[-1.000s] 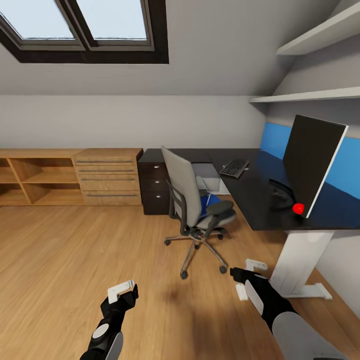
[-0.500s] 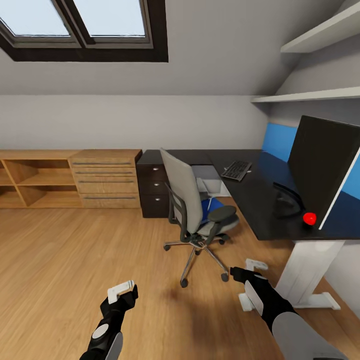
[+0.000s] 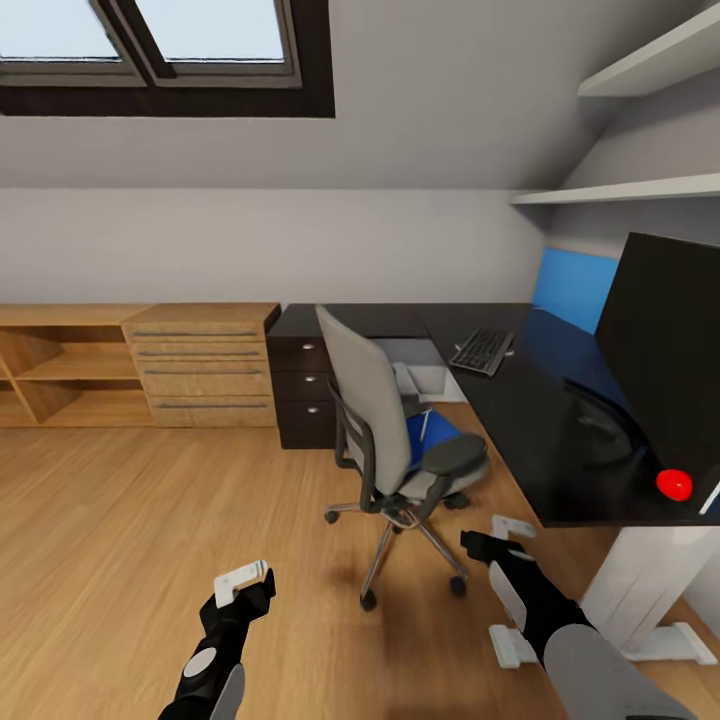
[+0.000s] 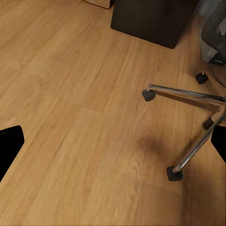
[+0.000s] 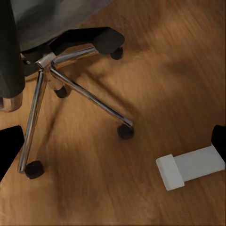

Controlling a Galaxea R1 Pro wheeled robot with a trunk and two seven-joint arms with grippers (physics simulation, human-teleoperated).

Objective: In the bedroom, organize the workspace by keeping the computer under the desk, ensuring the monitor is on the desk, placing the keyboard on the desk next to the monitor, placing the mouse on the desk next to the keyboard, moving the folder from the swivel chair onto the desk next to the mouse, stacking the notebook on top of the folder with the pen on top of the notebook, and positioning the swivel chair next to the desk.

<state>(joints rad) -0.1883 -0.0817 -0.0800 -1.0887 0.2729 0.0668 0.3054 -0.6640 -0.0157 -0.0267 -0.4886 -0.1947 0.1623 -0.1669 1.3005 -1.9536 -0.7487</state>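
The grey swivel chair point(image 3: 385, 430) stands on the wooden floor by the black desk point(image 3: 520, 410), its back turned to me. On its seat lies the blue folder point(image 3: 435, 438), crossed by a thin pale streak too small to identify. The keyboard point(image 3: 482, 350) rests on the desk's far part, and the monitor point(image 3: 665, 350) stands at the right. A light-grey box, probably the computer point(image 3: 415, 362), sits under the desk behind the chair. My left gripper point(image 3: 250, 585) and right gripper point(image 3: 495, 535) hang open and empty above the floor. The chair's chrome base point(image 4: 188, 99) point(image 5: 70, 89) lies just ahead of both. Mouse and notebook are out of view.
A small red round object point(image 3: 674, 485) lies on the desk by the monitor's foot. The white desk foot point(image 3: 640, 640) point(image 5: 190, 167) sits on the floor right of my right arm. A black drawer unit point(image 3: 308, 390), a wooden chest of drawers point(image 3: 200, 365) and open shelves point(image 3: 55, 370) line the far wall.
The whole view has shifted: the camera moved forward, so chair, desk and monitor look nearer and larger. Both arms hold the same pose in the picture.
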